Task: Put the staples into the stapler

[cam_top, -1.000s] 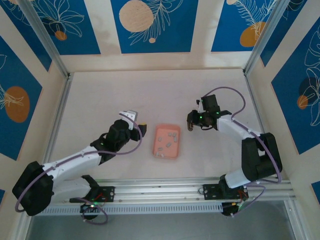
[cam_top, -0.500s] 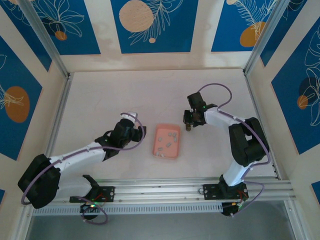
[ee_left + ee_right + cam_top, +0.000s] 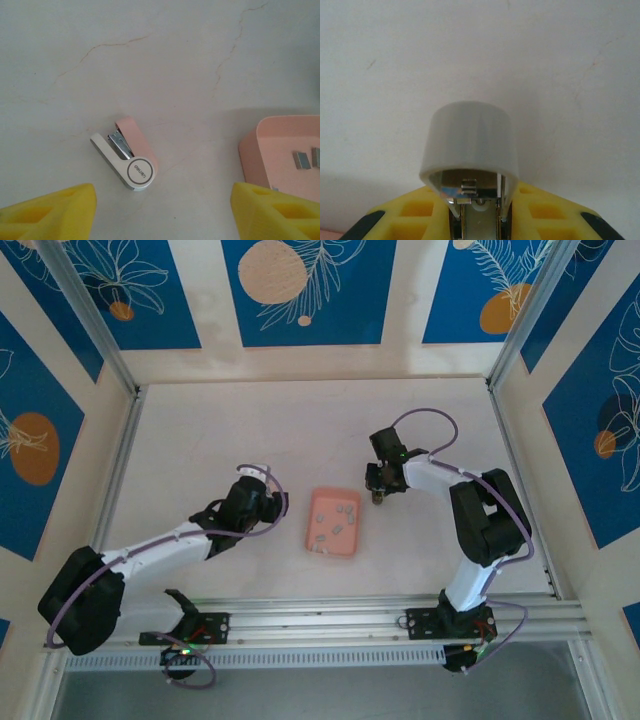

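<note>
Right arm (image 3: 480, 525): over the last second its elbow had swung forward and inward, and its wrist had drawn in from the right toward the far right corner of the tray.
Left arm (image 3: 150, 550): it had slid a little back and to its own left, with its wrist low over the table (image 3: 250, 430).
Meaning for the task: nothing had been loaded. By my reading both arms had taken station, one on each side of the tray, the right one already holding a stapler, so picking up a strip was the step still to come.
Tray (image 3: 248, 150): salmon-pink and flat on the table between the two grippers, it had not moved.
Right gripper (image 3: 475, 220): it was pinched on what looked like a grey-capped stapler (image 3: 469, 142). The stapler faced the wrist camera end-on, with its chrome channel showing between the jaws. In the top view this gripper hung just beside the tray.
Left gripper (image 3: 162, 212): it was spread wide and held nothing.
Pink-and-white stapler (image 3: 131, 162): it lay on the table with its lid swung open in a V and its metal magazine bared. It sat just ahead of the left gripper's gap, touching neither tip, with the tray near on its right.
Staples (image 3: 302, 160): small grey strips lay loose inside the tray, apart from both grippers, and none had been lifted.
</note>
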### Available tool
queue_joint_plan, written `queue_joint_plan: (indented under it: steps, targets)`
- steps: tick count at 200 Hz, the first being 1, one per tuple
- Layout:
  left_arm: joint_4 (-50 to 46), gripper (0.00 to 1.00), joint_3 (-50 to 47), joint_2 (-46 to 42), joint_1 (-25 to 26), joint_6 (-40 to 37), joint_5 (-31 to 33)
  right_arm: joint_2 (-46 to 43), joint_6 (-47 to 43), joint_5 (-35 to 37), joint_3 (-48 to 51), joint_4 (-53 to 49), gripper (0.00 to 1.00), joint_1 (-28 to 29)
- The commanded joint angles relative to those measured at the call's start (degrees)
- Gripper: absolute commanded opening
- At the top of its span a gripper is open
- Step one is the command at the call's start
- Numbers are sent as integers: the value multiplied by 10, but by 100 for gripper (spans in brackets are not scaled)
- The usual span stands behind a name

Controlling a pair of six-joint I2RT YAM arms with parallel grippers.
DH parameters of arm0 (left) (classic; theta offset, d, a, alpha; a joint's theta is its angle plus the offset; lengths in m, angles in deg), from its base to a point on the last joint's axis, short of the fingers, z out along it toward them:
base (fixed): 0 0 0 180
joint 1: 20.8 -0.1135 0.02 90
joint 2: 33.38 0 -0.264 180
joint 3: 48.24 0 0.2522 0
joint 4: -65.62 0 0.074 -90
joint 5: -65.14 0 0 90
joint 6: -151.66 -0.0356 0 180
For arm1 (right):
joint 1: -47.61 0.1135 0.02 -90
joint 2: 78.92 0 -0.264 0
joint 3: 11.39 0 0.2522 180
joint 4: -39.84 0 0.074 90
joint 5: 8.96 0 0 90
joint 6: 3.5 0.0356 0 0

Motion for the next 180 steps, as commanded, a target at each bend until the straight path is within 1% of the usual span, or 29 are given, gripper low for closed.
queue_joint_plan:
  steps: [1, 69, 105, 152, 180]
  targets:
    - [-12, 71, 16, 4, -9, 11, -10, 2, -16, -3, -3, 9, 29, 6]
    - [-32, 71, 26, 21, -28, 30, -42, 3, -31, -11, 2, 10, 29, 7]
    - [-34, 71, 31, 31, -34, 32, -52, -4, -32, -23, 5, 14, 37, 7]
    - [-49, 71, 44, 45, -42, 41, -63, -19, -39, -33, 8, 14, 42, 9]
    - [-62, 70, 53, 52, -48, 45, -70, -50, -44, -34, 9, 5, 45, 15]
